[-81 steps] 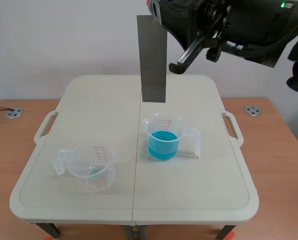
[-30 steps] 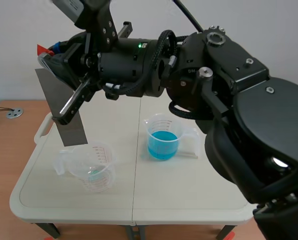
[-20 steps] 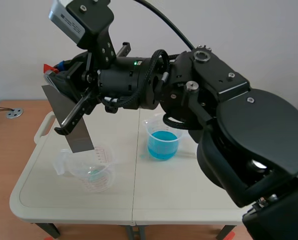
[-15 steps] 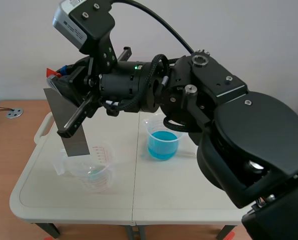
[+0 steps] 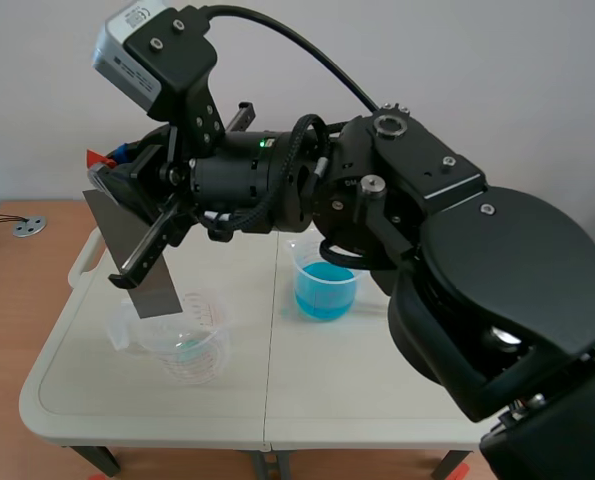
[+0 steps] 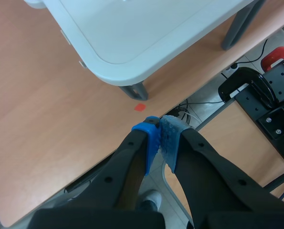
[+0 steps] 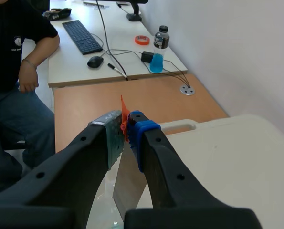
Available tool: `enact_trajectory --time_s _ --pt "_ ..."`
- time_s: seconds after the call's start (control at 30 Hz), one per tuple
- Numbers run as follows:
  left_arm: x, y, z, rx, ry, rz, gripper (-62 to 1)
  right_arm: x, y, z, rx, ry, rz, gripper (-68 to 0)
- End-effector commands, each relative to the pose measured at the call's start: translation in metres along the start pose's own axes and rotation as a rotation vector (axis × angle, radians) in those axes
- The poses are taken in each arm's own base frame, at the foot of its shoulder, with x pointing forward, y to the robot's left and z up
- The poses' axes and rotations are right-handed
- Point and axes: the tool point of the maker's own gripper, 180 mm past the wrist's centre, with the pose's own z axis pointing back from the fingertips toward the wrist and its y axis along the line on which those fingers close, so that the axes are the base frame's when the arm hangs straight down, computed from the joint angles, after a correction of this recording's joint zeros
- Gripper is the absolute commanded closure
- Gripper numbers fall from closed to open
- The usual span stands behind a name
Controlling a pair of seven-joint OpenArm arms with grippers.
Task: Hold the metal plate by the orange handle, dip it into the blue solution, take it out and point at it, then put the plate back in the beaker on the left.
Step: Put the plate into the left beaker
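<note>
At the left of the scene view, the metal plate (image 5: 155, 292) hangs tilted, its lower edge at the rim of the clear beaker (image 5: 182, 345). Whether it has entered cannot be determined. The right gripper (image 7: 127, 130) pinches the orange handle (image 7: 123, 113) at the plate's top, one pad on each face. The left gripper (image 6: 160, 138) is pressed together on nothing, off the table's corner (image 6: 114, 71). The blue solution (image 5: 324, 285) stands at centre, apart from the plate.

Assessment: the plate appears thin, stiff and light. Its bare metal looks smooth and liable to slip, so the handle is the correct hold. The beaker looks light and may tip if its rim is struck.
</note>
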Motion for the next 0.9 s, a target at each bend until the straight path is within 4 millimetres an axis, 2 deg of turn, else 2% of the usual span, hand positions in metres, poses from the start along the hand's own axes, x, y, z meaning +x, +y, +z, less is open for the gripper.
enact_trajectory --time_s 0.0,0.37,0.87 --pt "0.005 0.0 0.0 0.003 -0.021 0.006 -1.5 0.014 -0.005 -0.002 -0.001 -0.037 0.016 -1.3" --pt "0.005 0.0 0.0 0.002 -0.021 0.006 -1.5 0.001 0.0 -0.002 0.001 0.007 -0.005 -1.3" --pt "0.005 -0.001 0.0 0.001 -0.021 0.006 -1.5 -0.028 0.022 0.004 0.008 0.061 -0.093 -1.3"
